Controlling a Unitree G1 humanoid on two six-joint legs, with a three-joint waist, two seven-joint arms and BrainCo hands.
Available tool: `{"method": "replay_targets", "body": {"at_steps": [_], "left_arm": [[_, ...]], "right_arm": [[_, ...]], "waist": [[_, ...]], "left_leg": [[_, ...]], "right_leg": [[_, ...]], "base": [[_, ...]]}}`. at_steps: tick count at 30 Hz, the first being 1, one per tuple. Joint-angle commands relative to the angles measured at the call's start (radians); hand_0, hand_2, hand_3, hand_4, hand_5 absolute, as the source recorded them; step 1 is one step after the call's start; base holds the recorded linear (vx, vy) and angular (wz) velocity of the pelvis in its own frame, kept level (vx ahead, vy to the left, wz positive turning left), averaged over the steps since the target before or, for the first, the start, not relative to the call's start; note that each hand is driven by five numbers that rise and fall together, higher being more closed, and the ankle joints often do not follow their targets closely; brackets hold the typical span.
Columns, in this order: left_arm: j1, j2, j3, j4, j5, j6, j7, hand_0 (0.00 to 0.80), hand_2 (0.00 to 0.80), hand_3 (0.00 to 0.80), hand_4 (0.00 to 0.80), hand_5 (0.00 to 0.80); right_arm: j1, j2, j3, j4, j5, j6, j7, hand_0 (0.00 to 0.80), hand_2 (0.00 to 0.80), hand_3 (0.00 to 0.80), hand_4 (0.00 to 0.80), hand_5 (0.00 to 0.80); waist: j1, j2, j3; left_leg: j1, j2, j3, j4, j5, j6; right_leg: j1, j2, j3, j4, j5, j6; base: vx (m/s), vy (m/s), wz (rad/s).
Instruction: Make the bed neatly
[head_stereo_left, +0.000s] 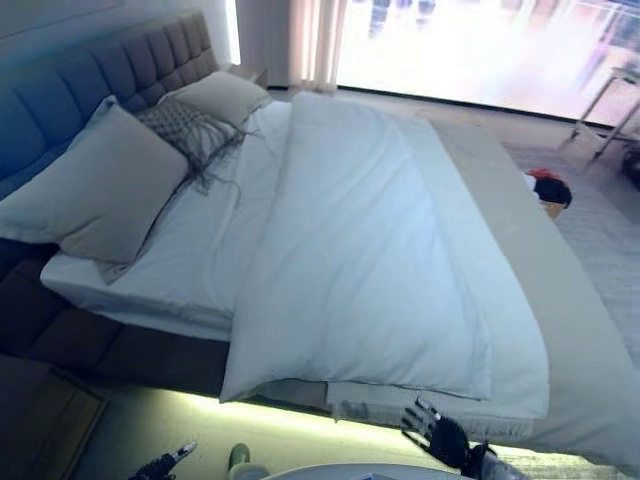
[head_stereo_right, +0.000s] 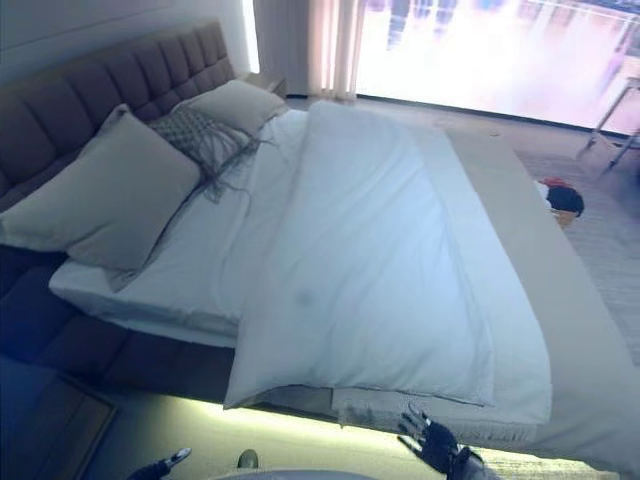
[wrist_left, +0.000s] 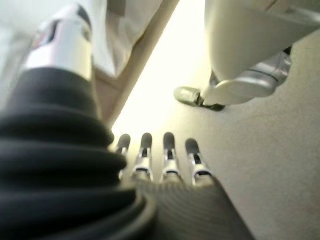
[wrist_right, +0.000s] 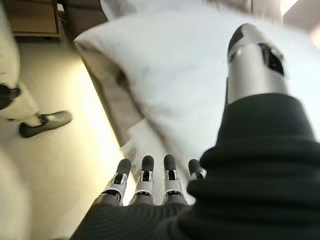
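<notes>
The bed has a white duvet (head_stereo_left: 350, 260) lying folded along its middle, with its near corner hanging over the side of the bed. A white sheet (head_stereo_left: 200, 250) shows bare beside it, and a beige bedspread (head_stereo_left: 560, 300) covers the foot end. A large pillow (head_stereo_left: 100, 190), a grey fringed cushion (head_stereo_left: 190, 130) and a second pillow (head_stereo_left: 225, 95) lean at the headboard. My right hand (head_stereo_left: 440, 435) is open, low by the bed's near edge, just short of the duvet's corner (wrist_right: 190, 75). My left hand (head_stereo_left: 165, 465) is open and empty above the floor, with its fingers (wrist_left: 167, 155) straight.
A tufted grey headboard (head_stereo_left: 120, 70) stands at the left. A wooden nightstand (head_stereo_left: 40, 420) is at the lower left. A red and black thing (head_stereo_left: 548, 187) lies on the floor beyond the bed. Metal chair legs (head_stereo_left: 610, 100) stand by the bright window.
</notes>
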Motion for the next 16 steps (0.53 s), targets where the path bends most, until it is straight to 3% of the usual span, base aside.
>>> {"method": "replay_targets", "body": {"at_steps": [1,4,9,16], "left_arm": [[-0.093,-0.073,-0.046,0.08,0.07,0.019,0.008,0.0,0.0,0.0,0.0,0.0],[-0.105,-0.117,-0.066,0.085,0.065,0.045,0.016,0.0,0.0,0.0,0.0,0.0],[-0.121,-0.18,-0.139,0.075,0.071,0.046,0.004,0.0,0.0,0.0,0.0,0.0],[-0.116,-0.186,-0.161,0.076,0.048,0.05,-0.004,0.0,0.0,0.0,0.0,0.0]], "right_arm": [[-0.065,0.007,-0.046,0.059,0.062,-0.052,-0.099,0.0,0.0,0.0,0.0,0.0],[-0.056,0.024,-0.078,0.117,0.04,-0.042,-0.175,0.0,0.0,0.0,0.0,0.0],[-0.051,0.059,-0.037,0.133,-0.002,-0.037,-0.165,0.0,0.0,0.0,0.0,0.0],[-0.076,0.063,0.02,0.099,-0.033,-0.029,-0.174,0.0,0.0,0.0,0.0,0.0]], "waist": [[-0.012,0.048,0.038],[-0.034,0.052,0.034],[-0.052,0.056,0.03],[-0.052,0.051,0.028]], "left_leg": [[0.066,-0.007,0.017,0.007,-0.117,0.021],[0.085,0.002,0.041,0.007,-0.125,0.021],[0.101,0.011,0.053,0.007,-0.127,0.021],[0.111,0.017,0.053,0.007,-0.129,0.02]], "right_leg": [[-0.07,-0.034,-0.002,-0.038,0.111,0.003],[-0.067,-0.029,0.015,-0.042,0.109,-0.001],[-0.06,-0.019,0.034,-0.045,0.108,-0.009],[-0.055,-0.01,0.043,-0.046,0.103,-0.014]], "base": [[0.037,-0.042,-0.26],[0.042,-0.041,-0.32],[0.032,-0.039,-0.2],[0.013,-0.028,-0.09]]}}
